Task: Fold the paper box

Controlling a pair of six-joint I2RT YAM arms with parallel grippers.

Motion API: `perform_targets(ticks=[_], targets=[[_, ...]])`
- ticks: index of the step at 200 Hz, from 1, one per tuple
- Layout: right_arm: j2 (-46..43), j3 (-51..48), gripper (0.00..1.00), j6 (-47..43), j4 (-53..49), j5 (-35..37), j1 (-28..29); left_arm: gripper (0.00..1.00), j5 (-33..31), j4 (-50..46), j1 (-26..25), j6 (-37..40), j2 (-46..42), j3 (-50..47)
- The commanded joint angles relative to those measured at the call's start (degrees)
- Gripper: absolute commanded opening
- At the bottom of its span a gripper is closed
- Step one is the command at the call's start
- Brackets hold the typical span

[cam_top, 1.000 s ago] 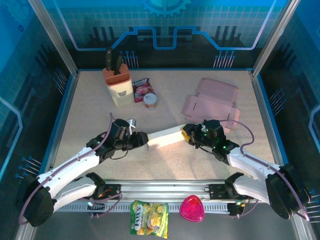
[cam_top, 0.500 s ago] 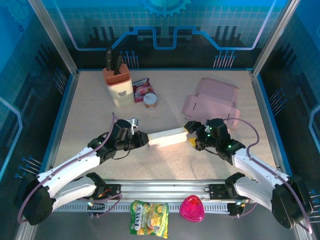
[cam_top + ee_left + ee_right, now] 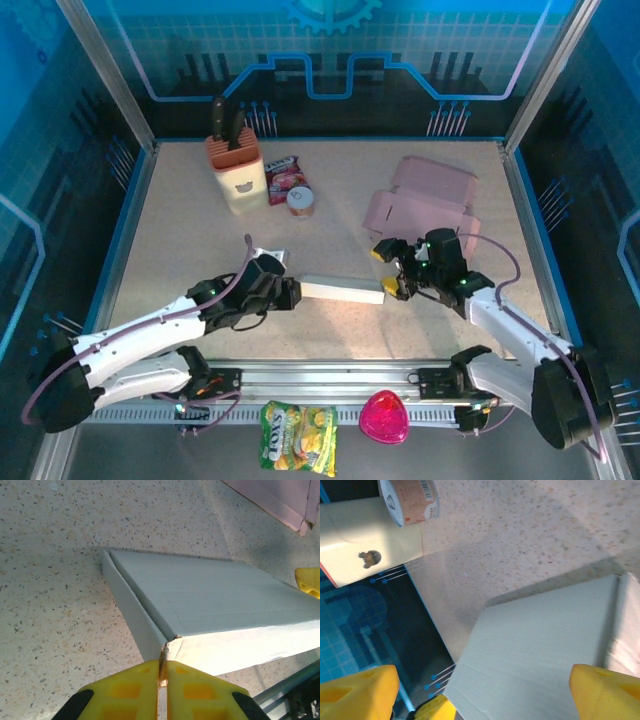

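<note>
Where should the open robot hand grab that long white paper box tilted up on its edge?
Probably its free right end, coming in low from the right. The long white paper box is tilted up on its edge, and its left end is pinched by the shut left gripper. The open right gripper sits just beside the right end.
</note>
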Motion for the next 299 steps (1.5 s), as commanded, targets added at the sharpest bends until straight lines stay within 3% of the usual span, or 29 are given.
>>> perform_targets(ticks=[1, 61, 90, 134, 154, 173, 241, 299], targets=[[-5.9, -1.9, 0.88, -4.9, -7.8, 3.0, -0.5, 0.12, -4.3, 0.9, -1.4, -0.5, 1.6, -1.7], [-3.6, -3.5, 0.79, -17.4, -12.7, 3.4, -0.6, 0.14, -3.5, 7.4, -2.2, -3.1, 6.4, -5.1], [-4.4, -4.2, 0.72, -21.1, -14.5, 5.7, 0.4, 0.20, -3.1, 6.5, -2.3, -3.5, 5.7, -4.8], [0.4, -2.0, 0.62, -27.7, -16.7, 9.3, 4.3, 0.44, -0.5, 3.9, -3.5, -1.3, -4.0, -2.2], [3.7, -2.1, 0.59, -27.8, -14.1, 9.5, 5.8, 0.48, 7.0, 11.6, -3.5, 2.0, -7.4, -4.6], [7.0, -1.7, 0.57, -27.4, -11.5, 9.5, 7.5, 0.48, 8.8, 13.9, -3.5, 2.4, -9.6, -6.6], [18.3, 2.2, 0.35, -22.5, -2.5, 10.9, 16.2, 0.46, 4.8, 6.2, -3.5, 1.4, -21.4, -10.5], [35.9, 15.1, 0.22, -13.9, 8.8, 13.8, 25.4, 0.44, -0.4, -3.2, -3.5, 1.9, -30.1, -8.4]])
